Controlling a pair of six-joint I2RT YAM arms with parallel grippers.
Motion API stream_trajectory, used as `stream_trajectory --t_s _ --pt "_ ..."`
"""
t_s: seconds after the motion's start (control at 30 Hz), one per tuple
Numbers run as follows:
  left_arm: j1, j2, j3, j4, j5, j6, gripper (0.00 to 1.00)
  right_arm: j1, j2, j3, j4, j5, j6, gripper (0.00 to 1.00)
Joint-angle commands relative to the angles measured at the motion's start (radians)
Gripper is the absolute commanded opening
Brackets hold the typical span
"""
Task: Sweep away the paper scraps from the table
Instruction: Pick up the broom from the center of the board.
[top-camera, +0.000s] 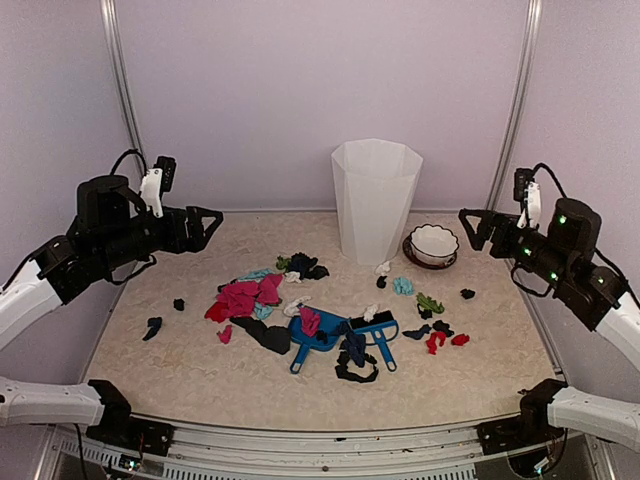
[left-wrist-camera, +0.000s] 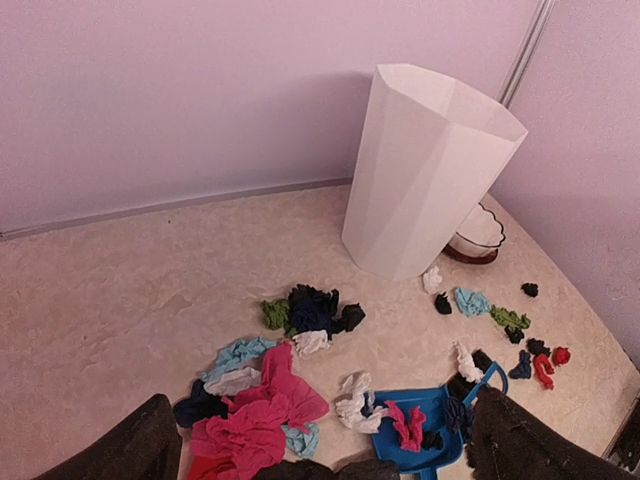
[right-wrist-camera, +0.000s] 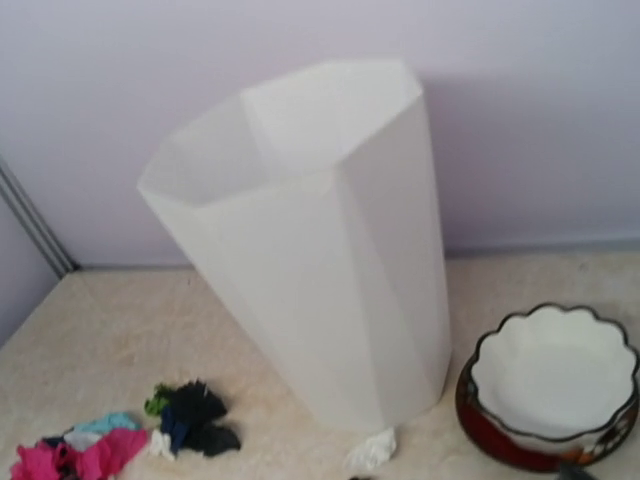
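Paper scraps lie across the middle of the table (top-camera: 190, 375): a pink and red pile (top-camera: 240, 297), a dark clump (top-camera: 303, 265), teal (top-camera: 402, 285), green (top-camera: 430, 302) and red (top-camera: 437, 341) bits, and black bits at the left (top-camera: 153, 326). My left gripper (top-camera: 205, 226) hangs open above the table's left side, holding nothing. In the left wrist view its fingers (left-wrist-camera: 130, 452) frame the pink pile (left-wrist-camera: 250, 425). My right gripper (top-camera: 472, 228) hangs open above the right side, near the bowl. The right wrist view shows a white scrap (right-wrist-camera: 372, 450) and dark scraps (right-wrist-camera: 195, 415).
A tall white bin (top-camera: 375, 200) stands at the back centre, also in the wrist views (left-wrist-camera: 425, 170) (right-wrist-camera: 320, 250). A white scalloped bowl (top-camera: 433, 243) sits to its right. A blue dustpan (top-camera: 318, 345) and a brush (top-camera: 375, 328) lie among the scraps near the front.
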Motion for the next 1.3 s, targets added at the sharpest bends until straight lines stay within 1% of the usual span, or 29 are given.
stream_trajectory --t_s 0.0,0.13,0.33,0.43,0.57,0.77,0.9,1.03,1.27 --pt "0.016 -0.041 -0.069 0.046 0.025 0.014 0.99 0.005 -0.013 -0.021 0.028 0.018 -0.015 1.00" --pt "0.008 -0.037 -0.063 0.032 0.014 0.015 0.99 0.005 0.004 -0.052 0.044 -0.049 -0.031 1.00" --pt "0.008 -0.062 -0.065 0.020 -0.028 0.010 0.99 0.005 0.063 -0.056 -0.014 -0.119 -0.063 1.00" --pt "0.010 -0.073 -0.059 0.008 -0.062 0.009 0.99 0.006 0.088 -0.069 -0.037 -0.128 -0.058 0.99" --pt "0.007 -0.100 -0.074 0.017 -0.074 0.006 0.99 0.022 0.128 -0.073 -0.084 -0.138 -0.048 0.95" --pt "0.006 -0.090 -0.070 0.011 -0.078 0.001 0.99 0.094 0.206 -0.078 -0.170 -0.096 0.010 0.88" --pt "0.006 -0.077 -0.070 0.009 -0.082 -0.004 0.99 0.154 0.250 -0.090 -0.191 -0.071 0.047 0.85" --pt "0.003 -0.071 -0.070 0.006 -0.083 -0.006 0.99 0.205 0.313 -0.086 -0.228 -0.064 0.096 0.79" --pt "-0.001 -0.070 -0.070 0.000 -0.103 -0.006 0.99 0.326 0.407 -0.075 -0.254 -0.050 0.181 0.74"
